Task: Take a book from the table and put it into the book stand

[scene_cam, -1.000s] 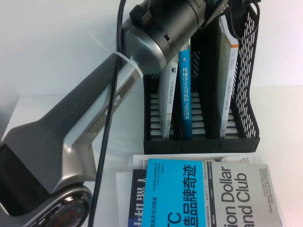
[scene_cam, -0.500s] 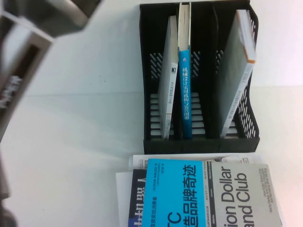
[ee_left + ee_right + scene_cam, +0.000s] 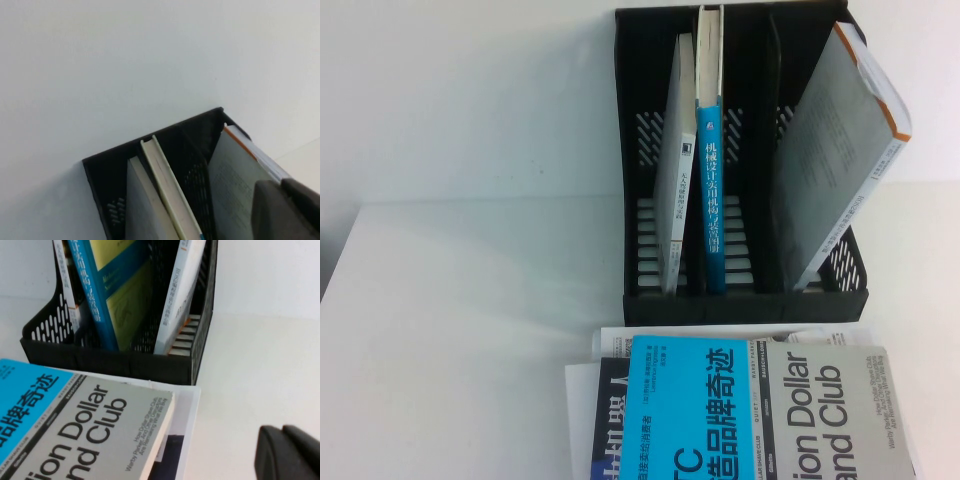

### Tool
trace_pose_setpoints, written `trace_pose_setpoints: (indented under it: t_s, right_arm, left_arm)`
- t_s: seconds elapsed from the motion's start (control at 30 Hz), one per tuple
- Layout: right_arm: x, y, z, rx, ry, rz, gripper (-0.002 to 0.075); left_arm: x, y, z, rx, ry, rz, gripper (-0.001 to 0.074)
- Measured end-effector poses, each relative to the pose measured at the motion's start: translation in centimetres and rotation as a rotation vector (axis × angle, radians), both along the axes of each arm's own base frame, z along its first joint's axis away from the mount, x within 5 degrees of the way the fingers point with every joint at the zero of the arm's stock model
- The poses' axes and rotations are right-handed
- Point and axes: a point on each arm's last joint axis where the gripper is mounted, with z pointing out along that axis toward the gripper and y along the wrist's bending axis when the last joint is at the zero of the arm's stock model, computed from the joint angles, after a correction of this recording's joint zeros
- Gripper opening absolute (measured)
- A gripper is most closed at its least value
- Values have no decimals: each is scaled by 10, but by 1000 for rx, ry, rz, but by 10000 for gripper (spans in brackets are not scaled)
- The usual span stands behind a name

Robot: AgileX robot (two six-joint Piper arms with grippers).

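Note:
The pale-grey book (image 3: 840, 150) with orange edges stands in the right compartment of the black book stand (image 3: 740, 295) and leans right, its top past the stand's side wall. Neither gripper shows in the high view. In the left wrist view my left gripper (image 3: 280, 184) is shut and empty, away from the stand (image 3: 150, 135) and apart from the book (image 3: 235, 180). In the right wrist view my right gripper (image 3: 282, 429) is shut and empty over the white table (image 3: 250, 370), in front of the stand (image 3: 100, 362), where the book (image 3: 182, 285) shows too.
A blue-spined book (image 3: 712, 200) and a thin white book (image 3: 675, 180) stand in the stand's left part. A cyan-and-grey "Dollar Club" book (image 3: 820, 400) lies on a pile of books in front of the stand. Bare table (image 3: 470, 330) lies to the left.
My left arm, which reached over the stand a second ago, has pulled back out of the high view. The book is let go and has tipped further right.

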Motion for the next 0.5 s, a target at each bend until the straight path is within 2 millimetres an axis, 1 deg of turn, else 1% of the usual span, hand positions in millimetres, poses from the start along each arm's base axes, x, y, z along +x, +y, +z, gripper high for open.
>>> trace_pose_setpoints:
  t_s: [0.07,0.13,0.23,0.3,0.37,0.4,0.5]
  right_arm:
    - [-6,-1,-3,3,-26,0,-4]
    - [-11,-2,-2,9,-58,0,-4]
    - [-15,-3,-2,14,-83,0,-4]
    - [-15,-3,-3,14,-80,0,-4]
    - [-15,-3,-3,14,-80,0,-4]
    - [-15,-3,-3,14,-80,0,-4]
    - [-15,-3,-3,14,-80,0,-4]
  left_arm:
    - [-7,5,6,-12,-12,-17,-1]
    - [-12,10,9,-10,-18,-21,-1]
    - [-18,16,7,12,-9,-20,-1]
    - [-21,20,4,35,5,-15,-1]
    - [-23,23,-5,65,28,-9,-2]
    - [-26,27,-6,63,28,-8,-2]
    - [-34,34,-18,38,27,-5,-2]
